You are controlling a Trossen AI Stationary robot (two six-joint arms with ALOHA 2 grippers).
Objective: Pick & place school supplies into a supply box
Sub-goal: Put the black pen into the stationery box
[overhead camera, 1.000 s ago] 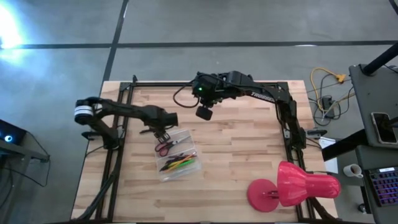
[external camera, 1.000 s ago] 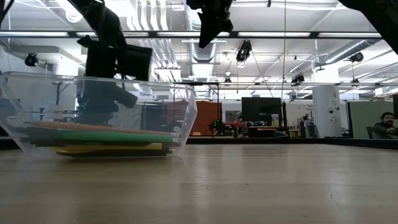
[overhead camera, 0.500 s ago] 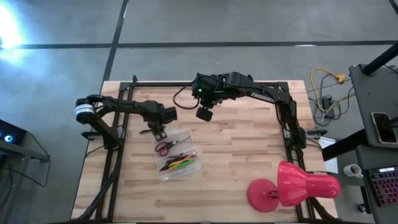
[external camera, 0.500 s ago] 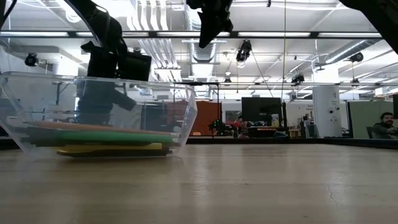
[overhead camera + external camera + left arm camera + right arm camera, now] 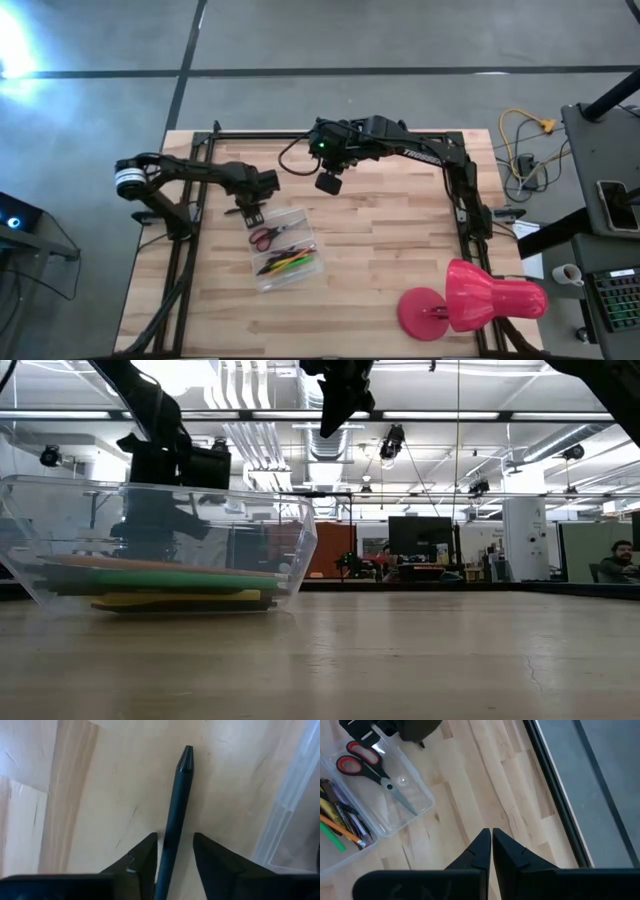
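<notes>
The clear supply box (image 5: 283, 248) lies left of the table's middle. It holds red-handled scissors (image 5: 265, 238) and several coloured pens (image 5: 290, 262). Through its wall the low view shows a green pen (image 5: 160, 580) above a yellow one (image 5: 180, 600). A dark pen (image 5: 177, 805) lies flat on the wood beside the box's far left end. My left gripper (image 5: 250, 212) points down over it, open, one finger on each side of the pen's barrel (image 5: 172, 855), with a narrow gap on each side. My right gripper (image 5: 491, 837) hangs shut, high above the far middle of the table (image 5: 328, 183).
A big pink-red lamp (image 5: 475, 298) stands on its round base at the near right corner. Dark frame rails (image 5: 465, 200) run along the table's left, right and far edges. Bare wood (image 5: 390, 240) stretches between the box and the lamp.
My left gripper has moved off the box's far end toward the table's left edge, sunk a little, and rolled about its own axis. The box and its contents have stayed put.
</notes>
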